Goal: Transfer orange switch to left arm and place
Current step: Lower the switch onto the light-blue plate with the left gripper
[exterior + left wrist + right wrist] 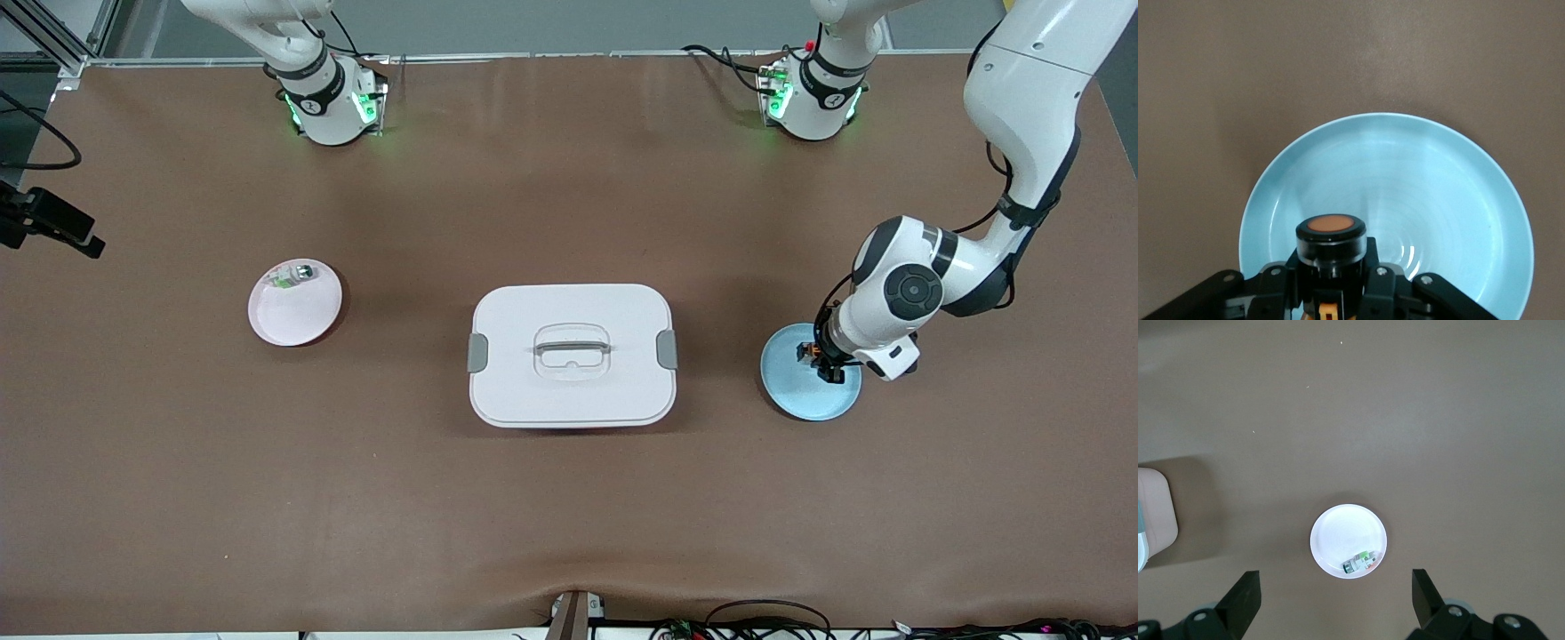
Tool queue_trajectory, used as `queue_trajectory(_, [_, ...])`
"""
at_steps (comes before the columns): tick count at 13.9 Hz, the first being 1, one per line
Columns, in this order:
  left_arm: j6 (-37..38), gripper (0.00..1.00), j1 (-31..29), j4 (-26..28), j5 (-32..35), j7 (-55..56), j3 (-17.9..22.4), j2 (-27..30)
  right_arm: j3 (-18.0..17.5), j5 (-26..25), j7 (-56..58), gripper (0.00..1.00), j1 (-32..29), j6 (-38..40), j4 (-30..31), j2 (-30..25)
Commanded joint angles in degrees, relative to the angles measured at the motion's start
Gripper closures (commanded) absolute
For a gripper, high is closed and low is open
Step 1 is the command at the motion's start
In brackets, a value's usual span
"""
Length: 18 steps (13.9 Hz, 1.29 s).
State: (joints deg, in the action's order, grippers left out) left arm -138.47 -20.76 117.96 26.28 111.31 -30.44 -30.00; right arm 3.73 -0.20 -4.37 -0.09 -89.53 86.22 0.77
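The orange switch (pixel 1331 239) sits clamped between the fingers of your left gripper (pixel 822 363), low over the light blue plate (pixel 805 396) at the left arm's end of the table; you can see its round orange face pointing out over the plate's bowl in the left wrist view, though you cannot tell whether it touches the glaze. The box (pixel 572 355), white with grey side clips and a recessed lid handle, lies flat mid-table between the blue plate and the white plate (pixel 289 316), with a strip of bare brown mat (pixel 569 516) showing between it and each plate. You have wide open mat nearer the front camera than the box, and wide open mat between the box and the arm bases. The white plate holds a small silvery-green clear part (pixel 295 276) close against the rim toward the bases. Your right gripper (pixel 1335 600) hangs high over that white plate, jaws spread wide and holding nothing; that arm waits. No writing or brand can be read on the box, plates or parts.
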Motion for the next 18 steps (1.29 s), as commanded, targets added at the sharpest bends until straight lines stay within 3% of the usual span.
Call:
queue_trajectory(1, [-1.1,1.0,0.0,-0.8,1.8,1.3,-0.2,-1.0,-0.2,-0.6,-0.7,0.0,-0.2,1.4,-2.0,0.9])
queue_trajectory(10, [-3.5,1.0,-0.7,-0.7,5.1,1.3,-0.1,-2.5,-0.2,-1.6,-0.6,0.0,-0.2,1.1,-1.9,1.1])
queue_trajectory(11, [-3.6,0.96,-0.9,-0.7,5.2,1.3,-0.1,-2.5,-0.2,-1.5,-0.6,0.0,-0.2,1.1,-1.9,1.1])
queue_trajectory(13, [-3.6,0.75,-1.0,-0.6,6.2,1.3,-0.1,-2.6,-0.2,-1.5,-0.6,0.0,-0.3,1.0,-1.9,1.2])
queue_trajectory(14, [-3.5,0.45,-0.9,-0.7,6.5,1.3,-0.1,-2.6,-0.2,-1.5,-0.6,0.0,-0.3,1.0,-1.9,1.2])
queue_trajectory(15, [-3.5,0.3,-1.0,-0.7,6.5,1.3,-0.1,-2.6,-0.2,-1.5,-0.6,0.0,-0.3,1.0,-1.9,1.1])
queue_trajectory(16, [-3.6,0.06,-1.0,-0.7,6.5,1.3,-0.1,-2.6,-0.2,-1.5,-0.6,0.0,-0.3,1.1,-1.9,1.1])
queue_trajectory(18, [-3.5,0.0,-1.0,-0.7,6.5,1.3,-0.1,-2.5,-0.2,-1.5,-0.3,0.0,-0.3,1.1,-1.9,1.1])
